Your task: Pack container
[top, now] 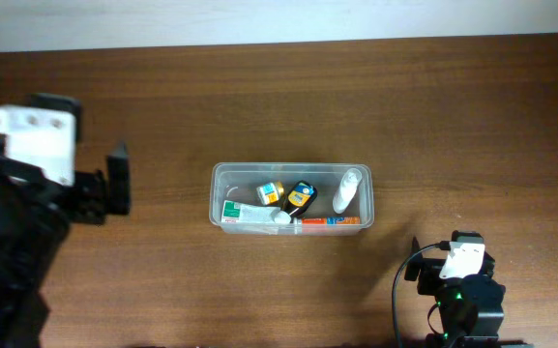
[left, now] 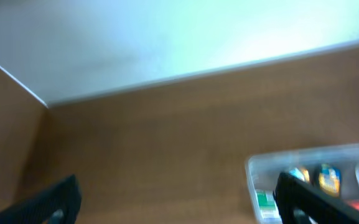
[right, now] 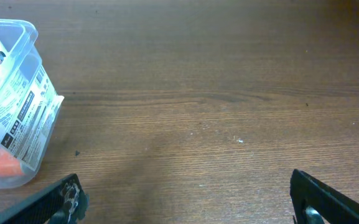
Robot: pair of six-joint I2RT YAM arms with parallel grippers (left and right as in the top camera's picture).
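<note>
The clear plastic container (top: pixel 219 181) stands at the table's middle, holding a white bottle (top: pixel 347 189), a yellow-and-black bottle (top: pixel 300 197), a small colourful box (top: pixel 271 192), a white-and-green carton (top: pixel 249 213) and an orange-and-white box (top: pixel 332 221). It also shows in the left wrist view (left: pixel 251 169) at the lower right, and in the right wrist view (right: pixel 31 34) at the left edge. My left gripper (left: pixel 179 202) is open and empty, left of the container. My right gripper (right: pixel 185 199) is open and empty over bare table, near the front right.
The brown wooden table (top: pixel 433 106) runs back to a white wall (top: pixel 259 19). My left arm (top: pixel 27 193) fills the left side. My right arm (top: pixel 462 290) and its black cable sit at the front right.
</note>
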